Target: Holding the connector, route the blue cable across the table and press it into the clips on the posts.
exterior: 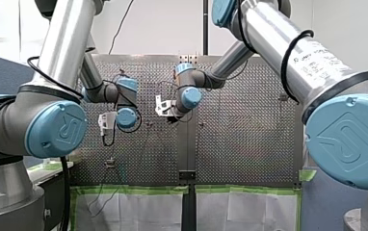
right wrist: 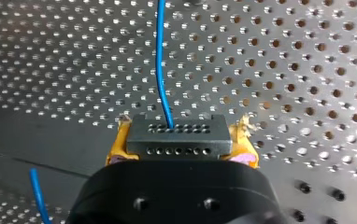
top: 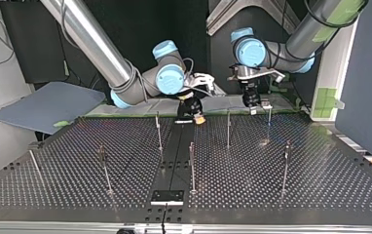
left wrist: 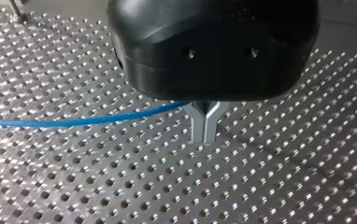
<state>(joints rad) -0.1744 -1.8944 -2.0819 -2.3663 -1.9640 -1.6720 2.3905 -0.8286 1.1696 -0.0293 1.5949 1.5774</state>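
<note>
In the right wrist view my right gripper (right wrist: 176, 144) is shut, its yellow pads (right wrist: 118, 147) clamping a grey connector (right wrist: 176, 135) with rows of small holes. The blue cable (right wrist: 160, 60) leaves the connector and runs straight ahead over the perforated table. In the left wrist view my left gripper (left wrist: 204, 133) has its metal fingers pressed together just above the table. The blue cable (left wrist: 74, 121) comes in from the side and disappears into the fork at the fingers' root. In the top view my right gripper (top: 192, 113) and my left gripper (top: 252, 105) hang side by side near the far edge.
Several thin upright posts stand on the perforated table (top: 320, 180), among them post (top: 158, 129), post (top: 228, 127) and post (top: 192, 165). A dark plate (top: 167, 196) lies at the table's near edge. A second stretch of blue cable (right wrist: 37, 193) shows beside my right gripper.
</note>
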